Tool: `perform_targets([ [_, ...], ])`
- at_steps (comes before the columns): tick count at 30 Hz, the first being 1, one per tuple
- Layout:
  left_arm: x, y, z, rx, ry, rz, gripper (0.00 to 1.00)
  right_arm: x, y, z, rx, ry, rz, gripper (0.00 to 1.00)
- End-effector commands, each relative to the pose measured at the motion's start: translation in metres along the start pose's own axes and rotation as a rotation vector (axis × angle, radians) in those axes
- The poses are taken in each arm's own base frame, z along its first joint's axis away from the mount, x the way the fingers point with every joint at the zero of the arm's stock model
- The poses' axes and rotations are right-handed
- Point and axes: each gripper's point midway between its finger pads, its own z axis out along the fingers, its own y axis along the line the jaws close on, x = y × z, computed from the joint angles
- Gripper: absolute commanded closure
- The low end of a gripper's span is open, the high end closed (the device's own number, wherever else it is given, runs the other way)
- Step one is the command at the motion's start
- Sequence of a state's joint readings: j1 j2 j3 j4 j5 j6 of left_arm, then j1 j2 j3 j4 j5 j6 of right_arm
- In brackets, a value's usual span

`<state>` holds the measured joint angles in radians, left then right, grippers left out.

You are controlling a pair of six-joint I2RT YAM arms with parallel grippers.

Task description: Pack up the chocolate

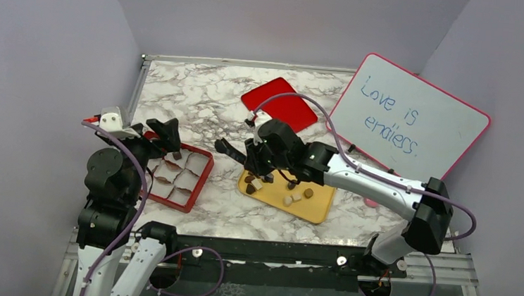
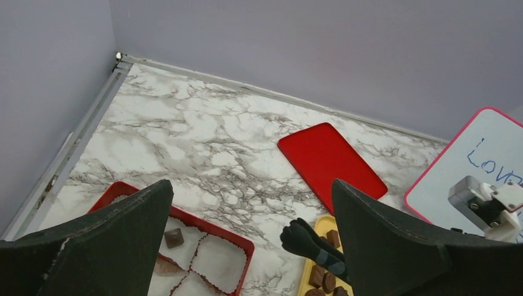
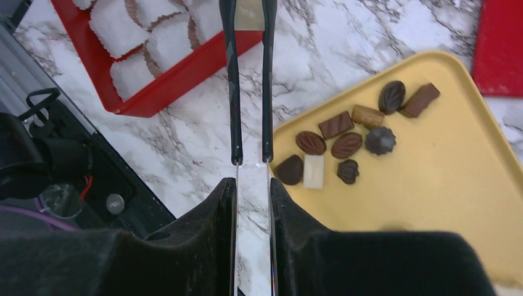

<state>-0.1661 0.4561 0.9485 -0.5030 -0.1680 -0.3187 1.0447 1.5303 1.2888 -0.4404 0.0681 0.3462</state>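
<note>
Chocolates (image 3: 345, 145) lie mostly loose on the yellow tray (image 3: 456, 185): dark ovals and fluted rounds, brown bars, a few cream-white pieces, all small and unwrapped. Only one dark square piece (image 2: 174, 237) shows in a paper-lined cell of the red box (image 2: 216, 227). The other cells I can see hold nothing, so I judge the packing barely begun. My right gripper (image 3: 253, 185) is clamped on a pair of tongs (image 3: 233, 92), whose prongs reach from the tray's edge toward the box. Whether they carry a candy I cannot tell. My left gripper (image 2: 250, 209) hangs spread wide over the box, grasping nothing.
</note>
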Motion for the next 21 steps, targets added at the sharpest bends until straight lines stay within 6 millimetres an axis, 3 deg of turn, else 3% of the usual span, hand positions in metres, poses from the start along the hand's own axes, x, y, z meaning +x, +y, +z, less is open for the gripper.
perform_targets([
  [1, -0.018, 0.007, -0.014, -0.046, -0.062, -0.029, 0.01, -0.03, 0.034, 0.012, -0.099, -0.079, -0.046, 0.74],
  [7, -0.032, 0.005, -0.021, -0.038, -0.099, -0.046, 0.01, -0.03, 0.056, 0.039, -0.1, -0.062, -0.108, 0.73],
  [14, -0.029, 0.015, -0.022, -0.085, -0.107, -0.022, 0.01, -0.021, 0.071, 0.072, -0.048, -0.003, -0.189, 0.71],
  [21, -0.037, 0.021, -0.026, -0.116, -0.13, 0.006, 0.01, -0.01, 0.067, 0.095, 0.053, 0.048, -0.221, 0.7],
])
